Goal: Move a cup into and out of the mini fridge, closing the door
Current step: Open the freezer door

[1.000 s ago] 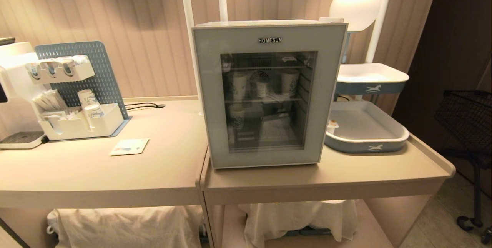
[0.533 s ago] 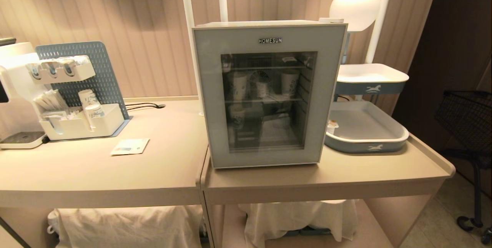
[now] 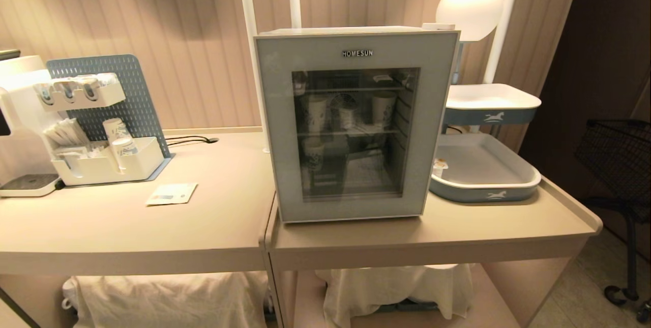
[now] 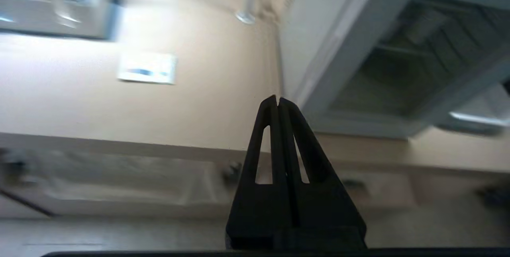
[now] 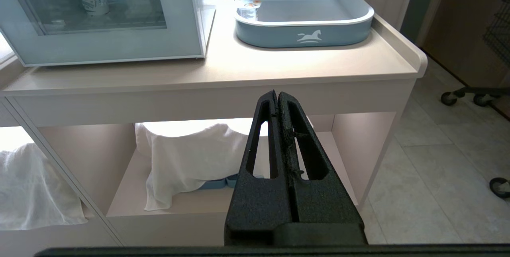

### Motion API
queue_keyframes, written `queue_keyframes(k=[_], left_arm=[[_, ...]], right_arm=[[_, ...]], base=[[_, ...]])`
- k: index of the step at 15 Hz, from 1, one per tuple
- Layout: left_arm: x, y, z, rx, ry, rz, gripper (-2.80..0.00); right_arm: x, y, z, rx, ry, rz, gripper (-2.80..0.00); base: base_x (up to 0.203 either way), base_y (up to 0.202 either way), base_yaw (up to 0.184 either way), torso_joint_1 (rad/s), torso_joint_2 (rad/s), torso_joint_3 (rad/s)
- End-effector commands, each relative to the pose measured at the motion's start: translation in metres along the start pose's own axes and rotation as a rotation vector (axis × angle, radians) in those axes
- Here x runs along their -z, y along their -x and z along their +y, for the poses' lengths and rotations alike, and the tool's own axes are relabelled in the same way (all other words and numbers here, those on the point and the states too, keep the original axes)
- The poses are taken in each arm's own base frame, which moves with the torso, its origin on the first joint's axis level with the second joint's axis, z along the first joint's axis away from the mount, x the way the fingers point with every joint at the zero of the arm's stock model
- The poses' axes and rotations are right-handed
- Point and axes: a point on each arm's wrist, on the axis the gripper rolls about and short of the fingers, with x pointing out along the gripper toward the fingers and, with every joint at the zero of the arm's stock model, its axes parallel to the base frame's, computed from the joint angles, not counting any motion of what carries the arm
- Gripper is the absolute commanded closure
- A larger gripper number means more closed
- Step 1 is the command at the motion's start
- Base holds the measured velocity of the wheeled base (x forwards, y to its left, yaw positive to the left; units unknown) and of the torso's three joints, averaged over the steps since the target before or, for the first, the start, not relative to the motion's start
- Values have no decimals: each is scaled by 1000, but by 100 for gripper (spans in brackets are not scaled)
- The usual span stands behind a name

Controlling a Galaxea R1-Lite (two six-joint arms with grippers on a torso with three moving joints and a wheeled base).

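Starting point: the job looks like it has not begun yet.
Door: the door [image 3: 351,124] of the mini fridge [image 3: 356,30] is shut flat. You can see through its dark glass.
Inside the fridge: tall paper cups [image 3: 382,109] with blue print stand on the wire shelf. These are not the cup for this job.
Cup: the cup [image 5: 248,10] is the small short white tub. It sits in the near left corner of the lower grey-blue tray [image 5: 305,36], just to the right of the fridge. Nothing is touching it.
Left pincer: the left gripper [image 4: 277,101] has its two fingers pressed together. It holds nothing. It hangs in the air near the front edge of the counter [image 4: 139,109], pointing toward the left side of the fridge. Its view is blurry.
Right pincer: the right gripper [image 5: 277,94] is also pressed together and empty. It hangs low in front of the counter, a little above the height of the table top, well apart from the cup.
Head view: neither arm shows there.
Left to do: I think everything is still ahead. Open the door, pick up the cup, put it in, take it out, and shut the door.
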Motion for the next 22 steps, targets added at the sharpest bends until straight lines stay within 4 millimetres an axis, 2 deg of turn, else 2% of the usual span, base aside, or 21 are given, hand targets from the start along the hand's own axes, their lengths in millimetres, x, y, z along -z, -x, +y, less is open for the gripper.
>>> queue_keyframes(k=[1, 3, 4, 5, 6, 9, 11, 13, 17, 22], left_arm=[[0, -104, 8, 175, 66, 252, 0], [5, -163, 23, 369, 147, 351, 0], [11, -189, 32, 436, 172, 369, -280], [17, -211, 40, 499, 164, 350, -280], [29, -225, 46, 550, 138, 341, -280], [60, -249, 56, 780, 37, 260, -280], [71, -260, 55, 958, -26, 197, -280], [85, -278, 39, 1055, -69, 185, -280], [105, -314, 20, 1130, -154, 122, -280], [115, -330, 22, 1128, -157, 125, -280]], right_arm=[[0, 0, 0, -2, 0, 2, 0], [0, 0, 0, 0, -2, 2, 0], [0, 0, 0, -1, 0, 3, 0], [0, 0, 0, 0, -4, 2, 0], [0, 0, 0, 0, -3, -1, 0], [0, -1, 0, -3, 0, -18, 0], [0, -1, 0, -4, 2, -18, 0], [0, -1, 0, -2, 2, -18, 0], [0, -1, 0, -3, 2, -19, 0], [-1, -1, 0, -3, 2, -20, 0]], base=[[0, 0, 0, 0, 0, 0], [0, 0, 0, 0, 0, 0], [0, 0, 0, 0, 0, 0], [0, 0, 0, 0, 0, 0], [0, 0, 0, 0, 0, 0], [0, 0, 0, 0, 0, 0], [0, 0, 0, 0, 0, 0], [0, 0, 0, 0, 0, 0], [0, 0, 0, 0, 0, 0], [0, 0, 0, 0, 0, 0]])
